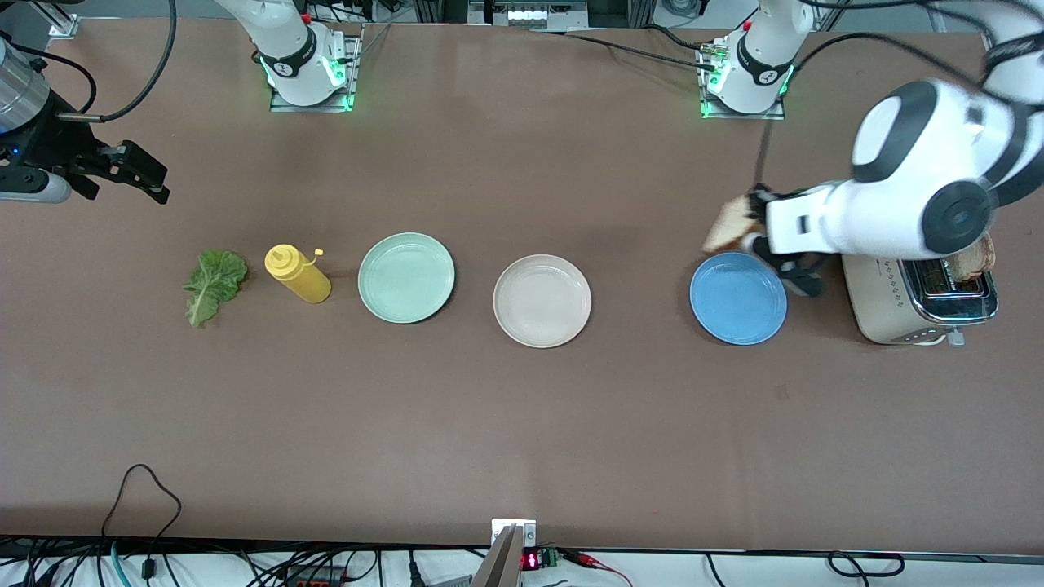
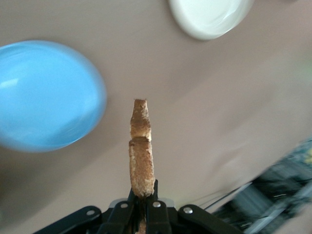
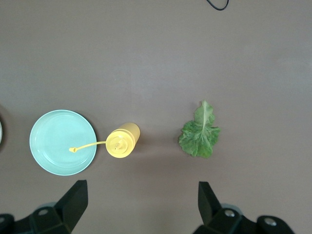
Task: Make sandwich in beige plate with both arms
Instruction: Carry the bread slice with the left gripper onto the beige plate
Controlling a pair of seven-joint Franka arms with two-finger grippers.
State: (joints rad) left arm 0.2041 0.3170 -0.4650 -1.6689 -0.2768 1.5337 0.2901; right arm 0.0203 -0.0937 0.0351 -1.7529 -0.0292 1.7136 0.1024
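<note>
- Front view: we find the beige plate [image 1: 541, 300] bare at the middle of the table [image 1: 522, 440], with no layer of the sandwich on it yet.
- We see the left hand [image 1: 760, 218] clenched on a slice of bread [image 1: 728, 226], carried edge-up in the air over the table just beside the blue plate [image 1: 738, 297], at that plate's edge toward the robots.
- From the left wrist view, the slice [image 2: 141, 156] stands upright between the closed fingers [image 2: 127, 214], with the blue plate [image 2: 44, 95] to one side and the beige plate [image 2: 210, 17] farther off.
- A second slice [image 1: 975, 259] appears to sit in the toaster [image 1: 917, 300] at the left arm's end of the table; we judge it is yet to be fetched.
- The lettuce leaf [image 1: 214, 284] lies flat on the table at the right arm's end, beside the yellow squeeze bottle [image 1: 298, 273] and the mint-green plate [image 1: 406, 277].
- The right hand [image 1: 130, 171] waits with fingers spread and nothing in them, up over the table near the leaf; the right wrist view shows the leaf [image 3: 201, 134] below it.
- Our reading: the job is at an early stage, with the first slice in transit and the lettuce and top slice all to come.
</note>
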